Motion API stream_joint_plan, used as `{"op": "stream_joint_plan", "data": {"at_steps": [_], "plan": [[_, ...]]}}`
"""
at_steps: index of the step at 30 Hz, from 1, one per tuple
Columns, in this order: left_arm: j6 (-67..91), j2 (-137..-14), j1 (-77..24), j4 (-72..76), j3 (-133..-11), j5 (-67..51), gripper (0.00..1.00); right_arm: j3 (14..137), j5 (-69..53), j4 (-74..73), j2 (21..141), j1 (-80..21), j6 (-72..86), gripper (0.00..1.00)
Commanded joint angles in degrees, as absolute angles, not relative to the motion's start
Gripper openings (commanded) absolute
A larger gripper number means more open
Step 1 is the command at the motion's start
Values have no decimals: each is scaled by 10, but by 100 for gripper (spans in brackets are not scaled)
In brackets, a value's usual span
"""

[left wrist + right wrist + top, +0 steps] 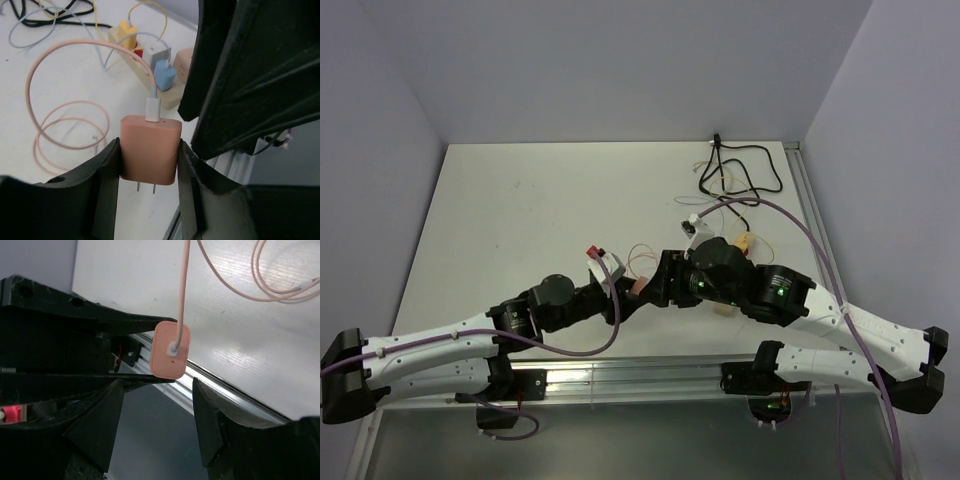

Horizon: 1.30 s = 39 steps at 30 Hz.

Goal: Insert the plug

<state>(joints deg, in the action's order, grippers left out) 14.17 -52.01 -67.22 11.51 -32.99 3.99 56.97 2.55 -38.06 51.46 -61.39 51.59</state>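
While left claw (148,165) clamps pink plug (150,145) by sides, prongs down, over near edge of table (65,75), right claw (157,385) hovers just beside, fingers apart, gripping nothing. Power strip (172,97) lies beyond plug, not touching.

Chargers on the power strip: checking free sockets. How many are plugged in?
3: yellow charger farthest, white charger in the middle, blue charger nearest. The right arm covers part of the power strip, so others may be hidden.

Pink plug (150,155) (cable attached) in left pincer (149,150)
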Motion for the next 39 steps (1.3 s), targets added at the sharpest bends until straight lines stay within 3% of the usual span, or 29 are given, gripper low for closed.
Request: {"op": "stream_joint_plan", "data": {"at_steps": [1, 10, 16, 27, 31, 34, 36, 38, 39], "plan": [[129, -517, -693, 136, -330, 53, 0, 599, 37, -362, 539, -623, 519, 64], [127, -467, -719, 129, -305, 57, 0, 595, 40, -359, 562, -624, 521, 60], [127, -434, -722, 136, -287, 32, 0, 563, -19, -321, 570, -626, 524, 51], [124, -446, -726, 235, -243, -47, 0, 557, -96, -331, 604, -626, 491, 0], [124, -462, -726, 243, -253, -55, 0, 568, -120, -346, 620, -626, 477, 1], [119, -462, -726, 239, -257, -52, 0, 576, -130, -362, 625, -627, 461, 20], [114, -461, -726, 239, -257, -53, 0, 579, -132, -371, 623, -626, 462, 21], [112, -458, -726, 237, -257, -54, 0, 579, -151, -366, 619, -626, 463, 10], [111, -457, -726, 236, -257, -56, 0, 581, -158, -363, 618, -626, 466, 0]]}}
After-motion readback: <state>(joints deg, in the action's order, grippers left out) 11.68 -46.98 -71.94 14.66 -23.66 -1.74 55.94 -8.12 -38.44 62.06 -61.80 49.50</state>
